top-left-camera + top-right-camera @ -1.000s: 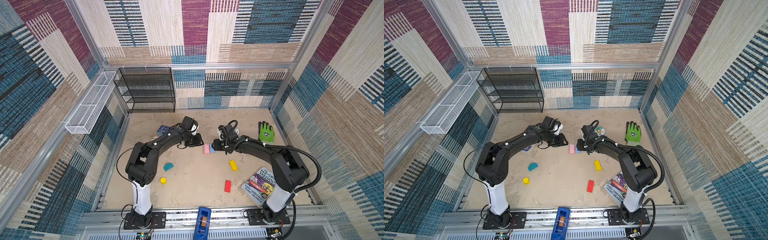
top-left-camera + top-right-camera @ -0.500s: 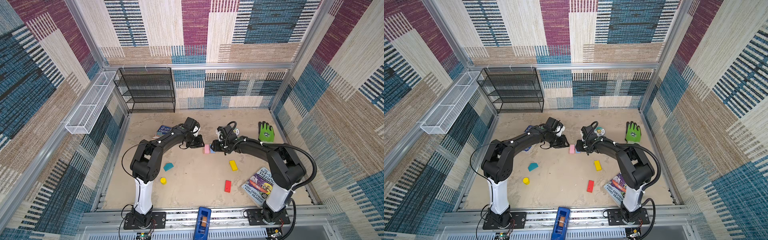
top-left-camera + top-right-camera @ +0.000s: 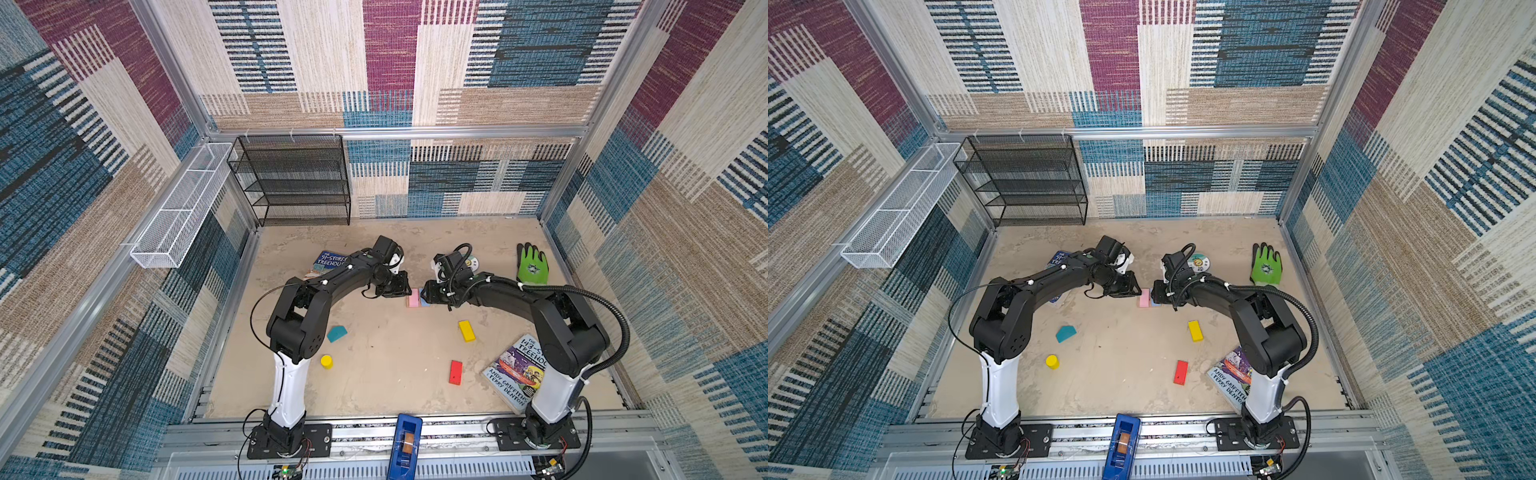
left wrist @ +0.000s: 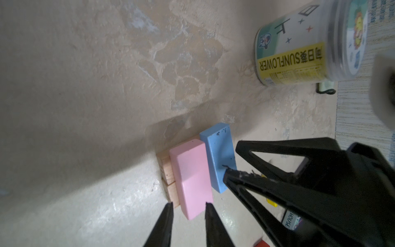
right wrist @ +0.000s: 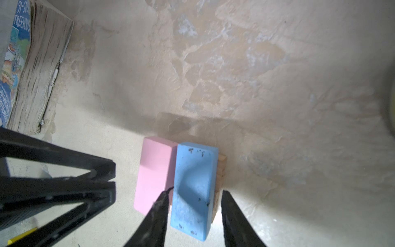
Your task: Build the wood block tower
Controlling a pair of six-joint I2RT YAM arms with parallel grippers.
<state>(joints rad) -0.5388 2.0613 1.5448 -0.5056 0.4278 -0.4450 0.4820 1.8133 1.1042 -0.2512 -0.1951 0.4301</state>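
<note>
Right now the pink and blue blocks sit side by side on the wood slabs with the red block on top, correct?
No: both top views show the red block lying loose on the table, away from them. The pink block and blue block do sit side by side on the wood slabs.

Both top views look steeply down from high over the front edge onto the whole table (image 3: 390, 386), almost alike; the wrist cameras sit close and low, facing each other across the pink block (image 4: 190, 179) and blue block (image 5: 192, 192), seen in all views.
</note>
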